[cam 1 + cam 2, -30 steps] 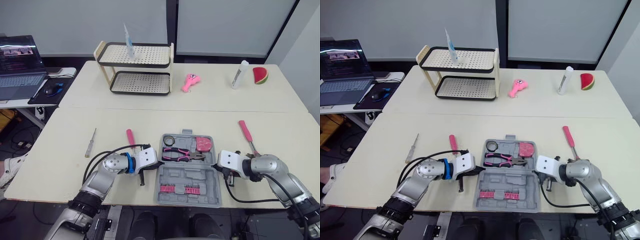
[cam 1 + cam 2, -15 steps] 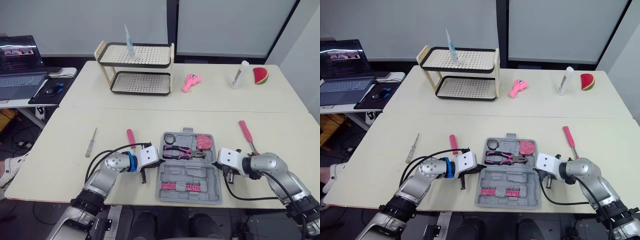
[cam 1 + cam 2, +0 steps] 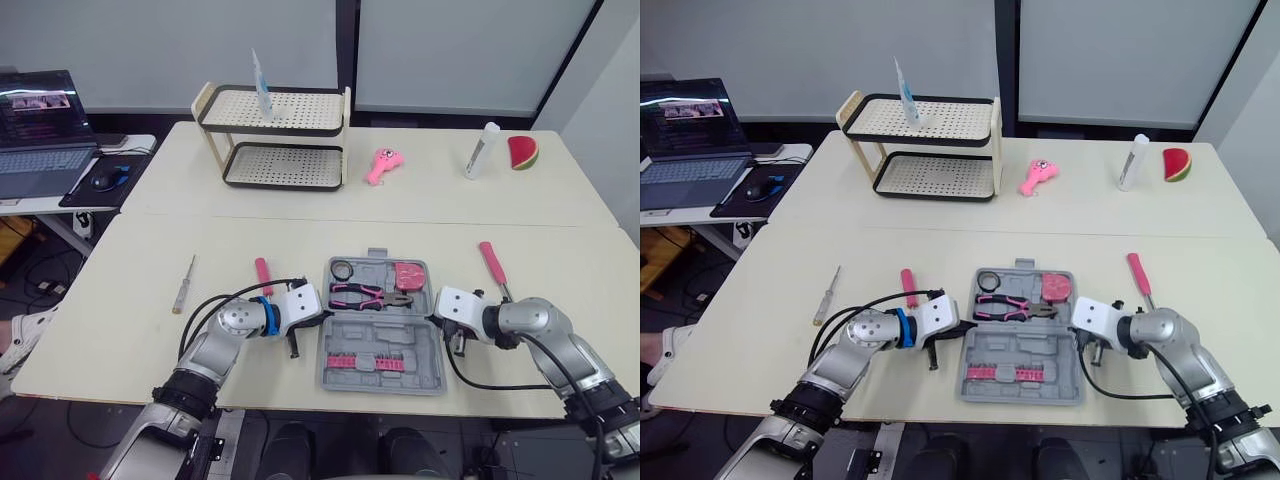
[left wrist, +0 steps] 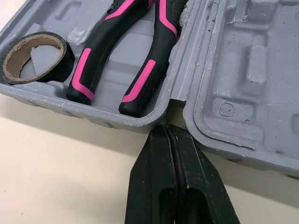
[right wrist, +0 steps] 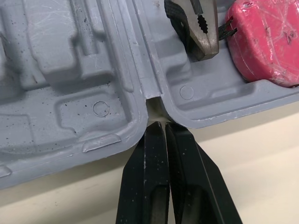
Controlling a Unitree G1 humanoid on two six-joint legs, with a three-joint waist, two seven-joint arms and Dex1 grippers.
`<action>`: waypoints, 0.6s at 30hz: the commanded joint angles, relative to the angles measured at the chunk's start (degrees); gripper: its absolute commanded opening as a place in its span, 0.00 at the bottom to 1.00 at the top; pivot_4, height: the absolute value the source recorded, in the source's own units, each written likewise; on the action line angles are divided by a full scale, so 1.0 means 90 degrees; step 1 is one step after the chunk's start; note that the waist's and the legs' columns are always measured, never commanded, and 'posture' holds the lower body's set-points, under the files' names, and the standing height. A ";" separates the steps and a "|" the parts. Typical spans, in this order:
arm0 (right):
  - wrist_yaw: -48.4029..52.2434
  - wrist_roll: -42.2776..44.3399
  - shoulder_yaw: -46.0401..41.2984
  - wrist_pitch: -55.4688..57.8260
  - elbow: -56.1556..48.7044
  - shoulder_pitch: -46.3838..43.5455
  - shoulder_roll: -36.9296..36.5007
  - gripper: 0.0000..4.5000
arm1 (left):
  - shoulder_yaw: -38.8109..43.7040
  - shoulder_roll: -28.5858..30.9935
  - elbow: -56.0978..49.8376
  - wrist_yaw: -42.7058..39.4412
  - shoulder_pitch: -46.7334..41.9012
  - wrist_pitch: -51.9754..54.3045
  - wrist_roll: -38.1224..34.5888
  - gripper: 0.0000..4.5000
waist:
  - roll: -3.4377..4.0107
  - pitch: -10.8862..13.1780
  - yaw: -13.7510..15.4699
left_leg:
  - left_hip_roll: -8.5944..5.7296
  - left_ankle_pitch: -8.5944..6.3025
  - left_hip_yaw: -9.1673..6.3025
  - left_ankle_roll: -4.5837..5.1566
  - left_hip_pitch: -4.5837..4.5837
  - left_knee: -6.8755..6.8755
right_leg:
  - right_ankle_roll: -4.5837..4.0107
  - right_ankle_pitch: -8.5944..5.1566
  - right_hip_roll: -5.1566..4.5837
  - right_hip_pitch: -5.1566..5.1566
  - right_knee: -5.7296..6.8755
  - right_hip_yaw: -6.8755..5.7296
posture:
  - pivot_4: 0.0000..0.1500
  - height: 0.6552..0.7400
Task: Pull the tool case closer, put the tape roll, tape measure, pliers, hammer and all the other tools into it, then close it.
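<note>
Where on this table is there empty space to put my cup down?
The wide bare band between the rack and the tool case, and the left end beyond the thin screwdriver. Crowded around the case: left gripper, right gripper, a pink-handled tool and a pink screwdriver.

Grey plastic tool case (image 3: pixel 345 335), black tape roll (image 3: pixel 342 269), pink-black pliers (image 3: pixel 370 296), pink tape measure (image 3: pixel 407 276): one each; pink-handled tools (image 3: pixel 263 275) (image 3: pixel 492 262) number two, seemingly.

Bright, even, seemingly overhead light; faint shadows.
</note>
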 commanded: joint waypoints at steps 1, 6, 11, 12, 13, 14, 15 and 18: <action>0.0009 0.0069 0.0177 -0.0091 -0.0148 -0.0131 0.0193 0.00 | -0.0165 -0.0208 -0.0011 0.0072 -0.0081 -0.0145 0.0025 0.01 | 0.0000 0.0000 -0.0004 | 0.0000 0.0000 0.0001 0.0000 0.0000 0.0000 | 0.0000 0.0000 0.0000 -0.0001 0.0000 0.0001 | 1.00 0.87; 0.0007 0.0061 0.0211 -0.0059 -0.0159 -0.0146 0.0234 0.00 | -0.0156 -0.0210 0.0022 0.0090 -0.0079 -0.0145 0.0036 0.01 | 0.0000 0.0000 -0.0006 | 0.0000 0.0000 0.0000 0.0000 0.0000 0.0000 | 0.0000 0.0000 0.0000 -0.0001 0.0000 0.0001 | 1.00 0.87; 0.0016 0.0057 0.0226 -0.0039 -0.0156 -0.0166 0.0263 0.00 | -0.0135 -0.0184 0.0062 0.0096 -0.0067 -0.0162 0.0050 0.01 | 0.0000 0.0000 -0.0016 | 0.0001 0.0000 0.0000 0.0000 0.0000 0.0000 | 0.0000 0.0000 0.0000 -0.0001 0.0001 0.0001 | 1.00 0.87; 0.0021 0.0054 0.0225 -0.0040 -0.0152 -0.0168 0.0265 0.00 | -0.0132 -0.0182 0.0067 0.0098 -0.0067 -0.0162 0.0052 0.01 | 0.0000 0.0000 -0.0016 | 0.0001 0.0000 0.0000 0.0000 0.0000 0.0000 | 0.0000 0.0000 0.0000 -0.0001 0.0001 0.0001 | 1.00 0.87; 0.0025 0.0050 0.0223 -0.0039 -0.0149 -0.0168 0.0267 0.00 | -0.0131 -0.0183 0.0071 0.0102 -0.0067 -0.0164 0.0052 0.01 | 0.0000 0.0000 -0.0016 | 0.0001 0.0000 0.0000 0.0000 0.0000 0.0000 | 0.0000 0.0000 0.0000 -0.0001 0.0001 0.0001 | 1.00 0.87; 0.0030 0.0046 0.0223 -0.0039 -0.0147 -0.0168 0.0268 0.00 | -0.0131 -0.0184 0.0074 0.0106 -0.0067 -0.0167 0.0053 0.01 | 0.0000 0.0000 -0.0017 | 0.0001 0.0000 0.0000 0.0000 0.0000 0.0000 | 0.0000 0.0000 0.0001 -0.0001 0.0001 0.0001 | 1.00 0.87; 0.0034 0.0044 0.0223 -0.0035 -0.0147 -0.0168 0.0270 0.00 | -0.0131 -0.0185 0.0077 0.0112 -0.0067 -0.0171 0.0055 0.01 | 0.0000 0.0000 -0.0017 | 0.0001 0.0000 0.0000 0.0000 0.0000 0.0000 | 0.0000 0.0000 0.0000 -0.0001 0.0001 0.0001 | 1.00 0.87; 0.0036 0.0037 0.0224 -0.0033 -0.0134 -0.0176 0.0272 0.00 | -0.0138 -0.0186 0.0093 0.0125 -0.0072 -0.0182 0.0063 0.01 | 0.0000 0.0000 -0.0018 | 0.0001 0.0000 0.0000 0.0000 0.0000 0.0000 | 0.0000 0.0000 0.0000 -0.0001 0.0001 0.0001 | 1.00 0.87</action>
